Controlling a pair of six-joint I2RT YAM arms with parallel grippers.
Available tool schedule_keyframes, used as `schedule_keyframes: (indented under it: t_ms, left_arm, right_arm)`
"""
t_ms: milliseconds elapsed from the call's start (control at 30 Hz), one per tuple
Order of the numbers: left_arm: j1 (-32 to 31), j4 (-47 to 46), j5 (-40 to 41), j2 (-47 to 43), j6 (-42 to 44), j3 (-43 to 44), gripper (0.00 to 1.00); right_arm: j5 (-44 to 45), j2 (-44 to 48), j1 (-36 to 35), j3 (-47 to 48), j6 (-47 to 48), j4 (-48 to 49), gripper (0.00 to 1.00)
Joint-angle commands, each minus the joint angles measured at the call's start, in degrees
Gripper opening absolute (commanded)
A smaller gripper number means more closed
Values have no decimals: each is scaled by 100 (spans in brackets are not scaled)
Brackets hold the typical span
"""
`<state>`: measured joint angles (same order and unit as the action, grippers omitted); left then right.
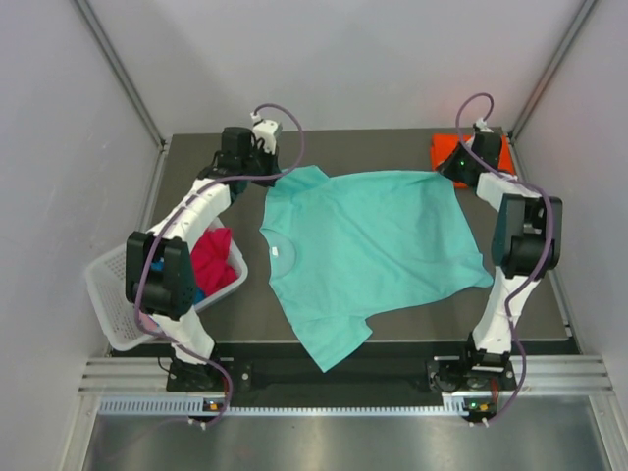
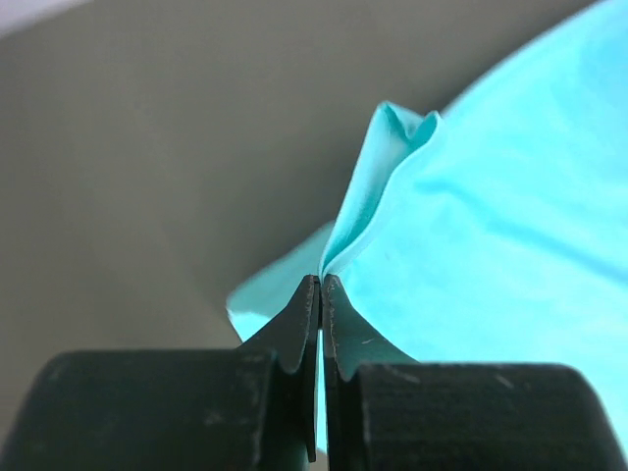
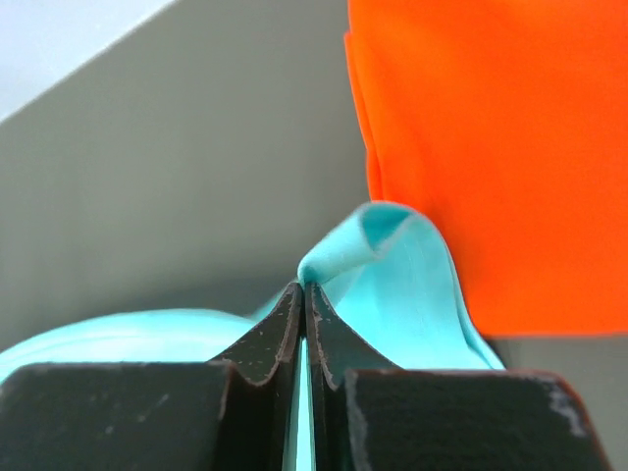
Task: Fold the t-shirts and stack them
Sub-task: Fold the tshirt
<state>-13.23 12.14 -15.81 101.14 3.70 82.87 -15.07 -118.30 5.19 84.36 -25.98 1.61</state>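
Found orange shirt (image 1: 443,150) folded at table's (image 1: 442,316) far right corner. Found teal shirt (image 1: 363,245) spread unfolded mid-table, left gripper (image 2: 321,285) and right gripper (image 3: 303,289) each clamped on a far-edge corner. Judged early: magenta shirt (image 1: 211,258) and others left in basket (image 1: 108,294), near left corner.

No legible text; white neck tag (image 1: 285,251) on teal t-shirt (image 1: 383,245) too small to read.
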Motion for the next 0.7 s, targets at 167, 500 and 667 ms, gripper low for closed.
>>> schedule_keyframes:
  t_ms: [167,500,667]
  left_arm:
    - [-469,824,185,-824,-563,-764,0]
    - [-1058,1449,446,-1307,-1099,-1509,0]
    - [-1120,1554,746,-1677,-1161,-1783,0]
  right_arm:
    - [346,1027,166,-946,164,-125,2]
    - [461,1432,289,-1861,110,-90,0]
    - [540,1599,325,-1862,137,-143,0]
